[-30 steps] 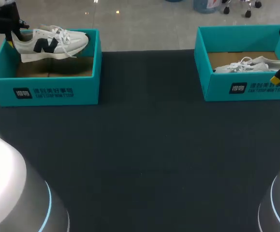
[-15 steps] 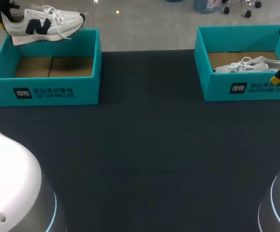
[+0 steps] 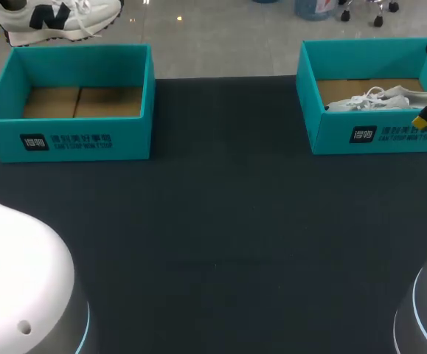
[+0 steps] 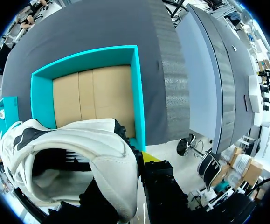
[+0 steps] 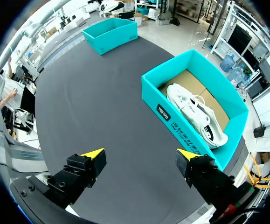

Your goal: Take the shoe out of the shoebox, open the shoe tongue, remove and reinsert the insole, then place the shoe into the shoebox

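A white shoe with a dark logo [image 3: 51, 16] hangs above the far rim of the empty left teal shoebox [image 3: 73, 140]. In the left wrist view my left gripper [image 4: 141, 161] is shut on the heel wall of this shoe [image 4: 79, 154], one finger inside it and one outside, high over the box [image 4: 137, 93] and its bare cardboard floor. A second white shoe [image 3: 375, 99] lies on its side in the right shoebox [image 3: 375, 136]. My right gripper [image 5: 140, 154] stands open above the table, in front of that box [image 5: 172, 116] and its shoe [image 5: 195, 114], holding nothing.
The dark table mat [image 3: 220, 236] stretches between and in front of the two boxes. My right arm's yellow-tipped finger [image 3: 422, 120] hangs by the right box's front right corner. The left box [image 5: 110, 35] shows far off in the right wrist view.
My left gripper has lifted the shoe up out of the left box, from rim level to well above it. The right arm has stayed put.
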Robot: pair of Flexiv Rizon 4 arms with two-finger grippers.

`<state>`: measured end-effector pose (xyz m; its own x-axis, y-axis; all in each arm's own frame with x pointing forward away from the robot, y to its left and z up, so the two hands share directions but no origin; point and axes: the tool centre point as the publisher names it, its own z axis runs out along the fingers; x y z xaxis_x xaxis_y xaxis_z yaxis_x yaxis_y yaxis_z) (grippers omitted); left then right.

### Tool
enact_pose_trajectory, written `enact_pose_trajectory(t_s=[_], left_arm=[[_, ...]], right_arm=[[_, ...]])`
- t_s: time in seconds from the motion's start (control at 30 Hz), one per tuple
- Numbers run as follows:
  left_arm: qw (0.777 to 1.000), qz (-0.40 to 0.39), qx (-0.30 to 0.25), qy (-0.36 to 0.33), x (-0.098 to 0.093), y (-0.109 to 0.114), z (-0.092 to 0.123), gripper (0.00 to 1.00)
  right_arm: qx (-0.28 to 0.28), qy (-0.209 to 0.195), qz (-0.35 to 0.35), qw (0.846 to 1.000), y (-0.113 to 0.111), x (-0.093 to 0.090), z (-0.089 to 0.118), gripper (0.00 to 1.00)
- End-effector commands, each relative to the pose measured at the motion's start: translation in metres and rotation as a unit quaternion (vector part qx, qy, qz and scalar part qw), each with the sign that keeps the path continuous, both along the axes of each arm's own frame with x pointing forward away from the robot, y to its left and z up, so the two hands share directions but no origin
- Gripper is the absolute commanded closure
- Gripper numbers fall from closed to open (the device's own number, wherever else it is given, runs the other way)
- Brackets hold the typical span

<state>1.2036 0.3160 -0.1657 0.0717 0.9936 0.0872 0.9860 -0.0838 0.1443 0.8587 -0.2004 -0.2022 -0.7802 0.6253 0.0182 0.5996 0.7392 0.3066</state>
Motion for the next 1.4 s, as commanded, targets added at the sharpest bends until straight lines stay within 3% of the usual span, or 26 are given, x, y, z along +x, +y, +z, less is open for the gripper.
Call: enact_pose_trajectory(t_s=[0.03,0.67,0.9,1.4], left_arm=[[1.000,-0.001,0.001,-0.023,-0.012,-0.001,0.007,1.00],[1.000,-0.001,0.001,-0.023,-0.012,-0.001,0.007,1.00],[0.999,0.006,0.016,-0.031,-0.041,-0.035,0.020,1.00],[0.999,-0.010,0.026,-0.017,-0.106,-0.091,0.023,1.00]], right_arm=[[0.000,0.001,0.000,1.000,0.000,0.001,0.000,0.00],[0.000,0.001,0.000,1.000,0.000,0.001,0.000,0.00],[0.000,0.001,0.000,1.000,0.000,0.001,0.000,0.00],[0.000,0.001,0.000,1.000,0.000,0.001,0.000,0.00]])
